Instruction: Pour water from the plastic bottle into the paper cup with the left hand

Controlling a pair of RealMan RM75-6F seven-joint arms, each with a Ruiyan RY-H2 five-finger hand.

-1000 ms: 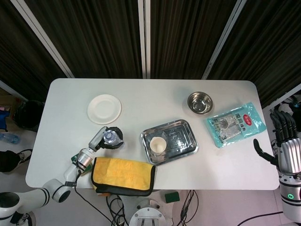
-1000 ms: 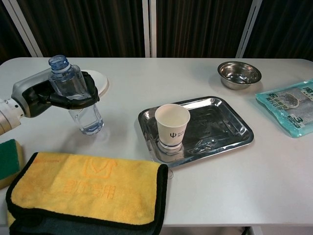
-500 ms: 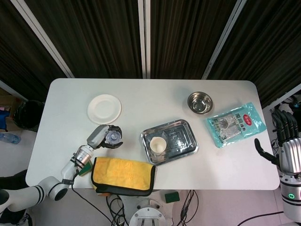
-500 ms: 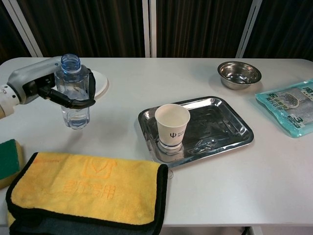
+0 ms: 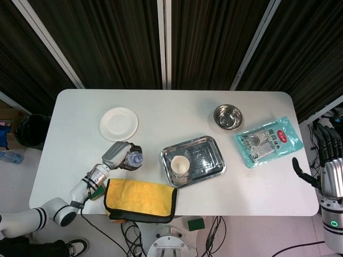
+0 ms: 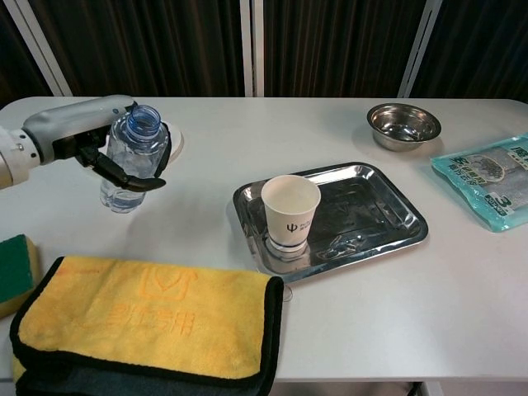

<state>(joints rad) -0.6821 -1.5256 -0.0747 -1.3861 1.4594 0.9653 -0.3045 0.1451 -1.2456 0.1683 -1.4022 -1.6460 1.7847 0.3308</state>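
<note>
Clear ribbed plastic bottle [image 6: 132, 161], uncapped, tilted toward tray, gripped by black fingers [image 6: 124, 175] of left hand [image 6: 91, 140] over white table [image 6: 346, 322]. White paper cup [image 6: 290, 210] upright in shiny steel rectangular tray [image 6: 388, 219]. Folded yellow cloth [image 6: 148, 326] near front edge. Right hand [image 5: 328, 160] off table, fingers spread, holding nothing.

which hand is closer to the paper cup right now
Left. The left hand holds the bottle just left of the tray with the cup; the right hand hangs off the table's far right edge.

Plastic bottle [image 5: 133, 159] in left hand [image 5: 117, 156]
</note>
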